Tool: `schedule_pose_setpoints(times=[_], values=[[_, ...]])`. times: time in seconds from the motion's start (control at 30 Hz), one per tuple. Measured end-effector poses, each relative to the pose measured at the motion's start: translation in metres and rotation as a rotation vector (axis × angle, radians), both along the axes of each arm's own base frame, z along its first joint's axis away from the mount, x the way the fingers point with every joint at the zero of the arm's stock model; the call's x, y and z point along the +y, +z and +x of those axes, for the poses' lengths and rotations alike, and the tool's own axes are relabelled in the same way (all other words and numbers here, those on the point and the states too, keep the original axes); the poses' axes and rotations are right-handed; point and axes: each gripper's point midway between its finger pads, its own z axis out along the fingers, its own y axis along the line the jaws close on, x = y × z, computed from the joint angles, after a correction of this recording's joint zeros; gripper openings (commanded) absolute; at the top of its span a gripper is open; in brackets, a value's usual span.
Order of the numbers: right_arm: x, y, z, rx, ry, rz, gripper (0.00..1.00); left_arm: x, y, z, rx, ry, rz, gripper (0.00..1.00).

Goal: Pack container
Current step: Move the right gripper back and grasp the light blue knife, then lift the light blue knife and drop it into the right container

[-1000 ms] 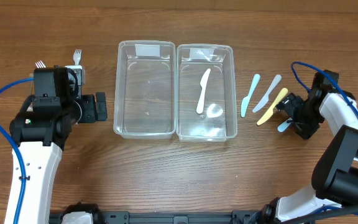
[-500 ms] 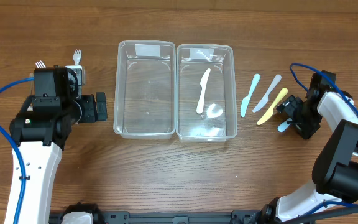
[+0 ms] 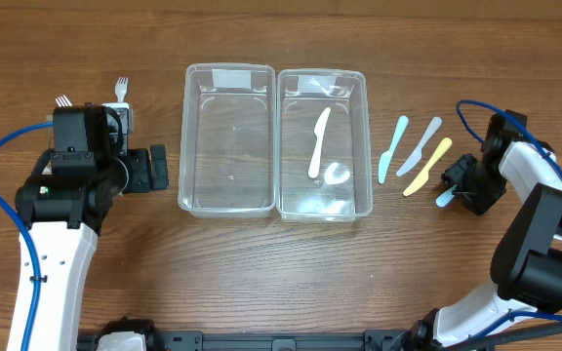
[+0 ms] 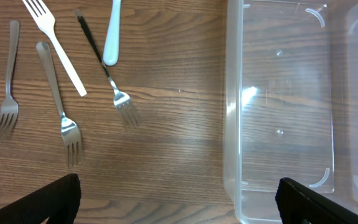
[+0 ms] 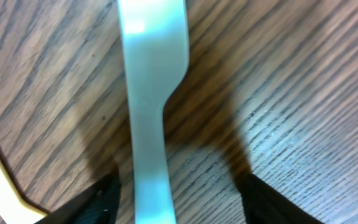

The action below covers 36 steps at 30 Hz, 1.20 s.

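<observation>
Container (image 3: 344, 127) at centre; right fingers (image 5: 98, 202) part-open astride a pale blue handle (image 5: 148, 155), its ends cut off; left fingers (image 4: 48, 199) wide.

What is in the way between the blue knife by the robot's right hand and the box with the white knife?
A yellow knife and two more light blue knives lie flat on the table between that blue knife and the right container. Lifted over them, nothing visible blocks it; the container is open on top.
</observation>
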Motion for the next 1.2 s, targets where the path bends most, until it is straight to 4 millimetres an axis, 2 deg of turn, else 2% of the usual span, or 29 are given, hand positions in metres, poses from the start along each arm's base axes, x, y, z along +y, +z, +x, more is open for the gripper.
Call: schedule_pose_setpoints(times=[0.17,0.47,0.53,0.63,0.73,0.93,1.0,1.1,1.2], values=[[-0.004,0.001,0.013,-0.054,0.006,-0.016,0.43,0.0,0.0,0.0,0.0,0.0,0.0,1.0],[-0.008,0.002,0.029,-0.117,0.008,-0.027,0.36,0.0,0.0,0.0,0.001,0.0,0.0,1.0],[-0.008,0.002,0.03,-0.122,0.008,-0.027,0.31,0.0,0.0,0.0,0.001,0.0,0.0,1.0],[-0.008,0.002,0.033,-0.135,0.01,-0.028,0.28,0.0,0.0,0.0,0.002,0.0,0.0,1.0],[-0.009,0.002,0.033,-0.135,0.007,-0.03,0.26,0.0,0.0,-0.001,0.003,0.0,0.0,1.0],[-0.01,0.002,0.032,-0.129,0.008,-0.035,0.13,0.0,0.0,-0.001,0.003,0.0,0.0,1.0],[-0.01,0.001,0.032,-0.126,0.007,-0.035,0.12,0.0,0.0,-0.001,0.003,0.0,0.0,1.0],[-0.009,0.001,0.031,-0.124,0.006,-0.034,0.04,0.0,0.0,-0.001,0.003,0.0,0.0,1.0],[-0.009,0.001,0.031,-0.124,0.007,-0.033,0.04,0.0,0.0,-0.001,0.003,0.0,0.0,1.0]])
